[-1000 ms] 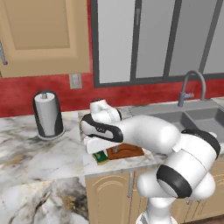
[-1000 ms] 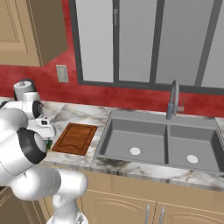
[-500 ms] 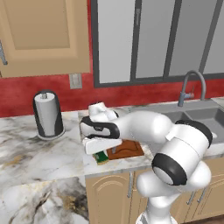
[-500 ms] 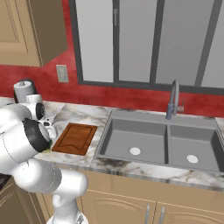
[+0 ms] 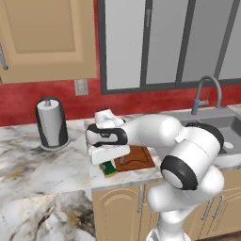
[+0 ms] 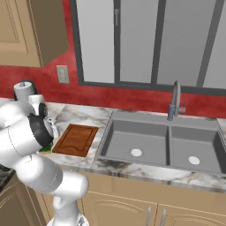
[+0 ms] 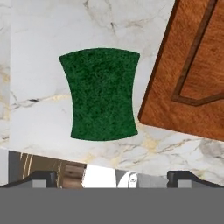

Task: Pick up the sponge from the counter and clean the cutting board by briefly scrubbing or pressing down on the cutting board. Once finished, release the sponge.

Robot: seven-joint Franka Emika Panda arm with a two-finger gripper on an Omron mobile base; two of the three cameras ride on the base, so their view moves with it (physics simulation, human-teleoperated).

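Since 1 second ago the arm has folded its elbow further toward the cabinets, and the hand has stayed low over the front edge of the tabletop (image 5: 28,160), hovering above the sponge (image 7: 101,94). Seen from the hand, the pincer (image 7: 111,177) stands wide, its 2 dark fingertips (image 7: 41,177) spread apart with nothing between them. The sponge lies directly ahead of the pincer, flat on the marble, green face up, clear of both tips. Just beside the sponge, off to one side of the pincer, sits the cutting board (image 7: 192,74), a narrow strip of marble between them. Its corner and its darker border groove show in the hand view.

From the left base camera the sponge (image 5: 108,168) peeks out under the hand, near the tabletop's front edge, with the cutting board (image 5: 136,157) partly hidden behind the arm. Further off, beyond the hand, a paper towel roll (image 5: 52,123) stands near the red wall. From the right base camera the cutting board (image 6: 76,139) lies between the arm and the sink (image 6: 163,145).
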